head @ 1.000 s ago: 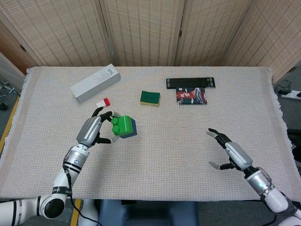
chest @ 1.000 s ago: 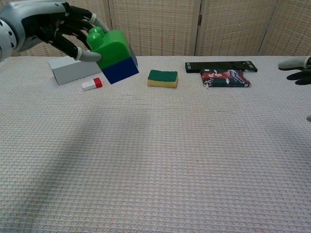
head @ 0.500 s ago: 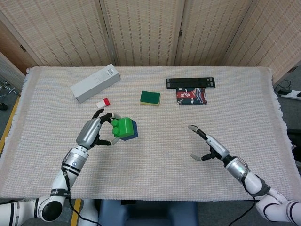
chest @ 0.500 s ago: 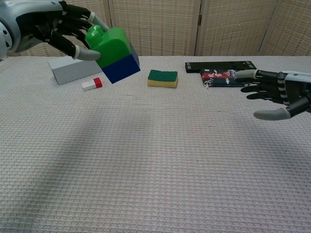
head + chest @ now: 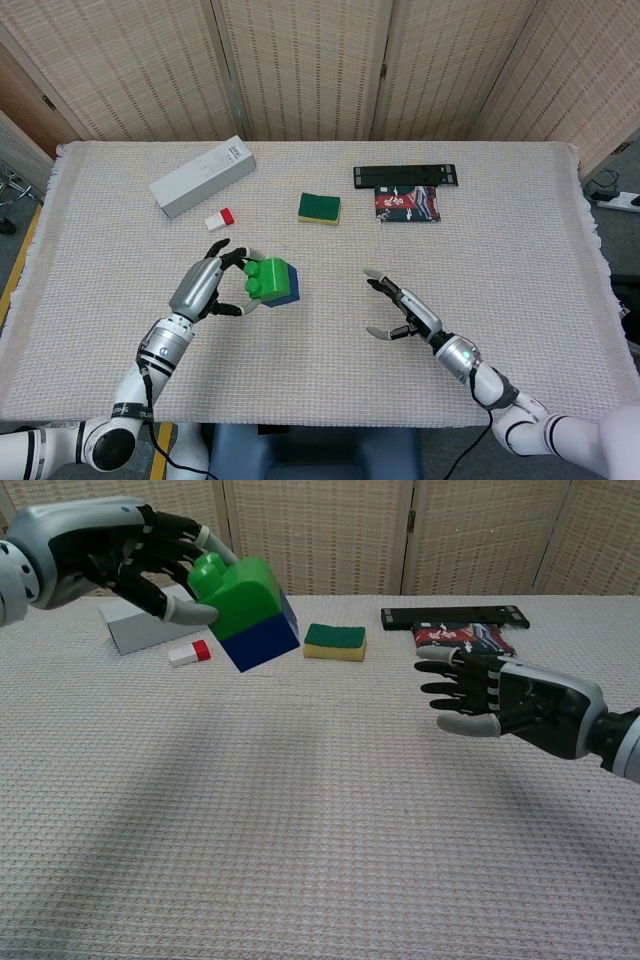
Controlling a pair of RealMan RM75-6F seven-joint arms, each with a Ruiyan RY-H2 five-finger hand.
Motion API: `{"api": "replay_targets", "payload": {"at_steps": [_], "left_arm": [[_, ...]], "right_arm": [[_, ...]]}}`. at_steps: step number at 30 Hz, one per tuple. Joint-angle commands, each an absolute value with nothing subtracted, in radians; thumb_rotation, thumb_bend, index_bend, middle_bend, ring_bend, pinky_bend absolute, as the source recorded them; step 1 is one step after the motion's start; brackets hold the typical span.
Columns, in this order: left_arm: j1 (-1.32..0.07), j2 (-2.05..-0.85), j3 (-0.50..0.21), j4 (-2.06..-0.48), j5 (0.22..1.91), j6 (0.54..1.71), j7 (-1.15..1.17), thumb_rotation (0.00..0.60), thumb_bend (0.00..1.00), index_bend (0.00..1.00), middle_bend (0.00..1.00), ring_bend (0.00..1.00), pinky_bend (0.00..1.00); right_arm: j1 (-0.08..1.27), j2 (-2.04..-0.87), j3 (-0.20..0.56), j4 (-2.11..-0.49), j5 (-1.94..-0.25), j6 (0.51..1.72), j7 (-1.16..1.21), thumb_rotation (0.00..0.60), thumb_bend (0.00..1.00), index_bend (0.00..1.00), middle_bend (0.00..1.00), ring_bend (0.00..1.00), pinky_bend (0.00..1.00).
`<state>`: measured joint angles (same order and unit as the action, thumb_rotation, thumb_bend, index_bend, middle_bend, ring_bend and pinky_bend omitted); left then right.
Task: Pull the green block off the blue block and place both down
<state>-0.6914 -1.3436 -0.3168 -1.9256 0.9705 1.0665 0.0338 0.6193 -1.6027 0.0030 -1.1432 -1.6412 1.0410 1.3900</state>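
Observation:
My left hand (image 5: 205,286) (image 5: 110,555) holds the green block (image 5: 264,281) (image 5: 238,595) by its studded end, lifted off the table and tilted. The blue block (image 5: 288,284) (image 5: 262,643) is still joined to the green one, on the side away from the fingers. My right hand (image 5: 405,312) (image 5: 500,700) hovers open above the cloth to the right of the blocks, fingers apart and pointing toward them, holding nothing. A clear gap separates it from the blocks.
A green-and-yellow sponge (image 5: 319,208) (image 5: 335,641) lies behind the blocks. A white box (image 5: 202,177) (image 5: 145,626) and a small red-and-white item (image 5: 219,218) (image 5: 189,653) sit at back left. A black bar (image 5: 405,176) (image 5: 454,616) and a dark packet (image 5: 407,204) (image 5: 464,639) lie at back right.
My right hand has swept in from the far right toward the blocks, staying open. My left hand has carried the joined blocks slightly right and toward the front.

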Motion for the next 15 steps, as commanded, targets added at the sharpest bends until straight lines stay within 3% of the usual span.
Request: {"api": "replay_targets", "payload": {"at_steps": [1,15], "left_arm": [[-0.693,-1.34,-0.32,-1.919,0.967,1.058,0.021,0.6,0.44,0.62,0.75,0.36,0.0],[-0.734,-1.402,-0.317,-1.88,0.952,1.034,0.026,0.6,0.45,0.62,0.75,0.36,0.0]], "right_arm": [[0.629,-1.626,0.013,-1.142,-1.628,1.049,1.415,0.6,0.32,0.0,0.0,0.06,0.0],[0.738,-1.718,0.132,-1.151,-1.526,0.959,1.345,0.6,0.32,0.0,0.0,0.09,0.01]]}}
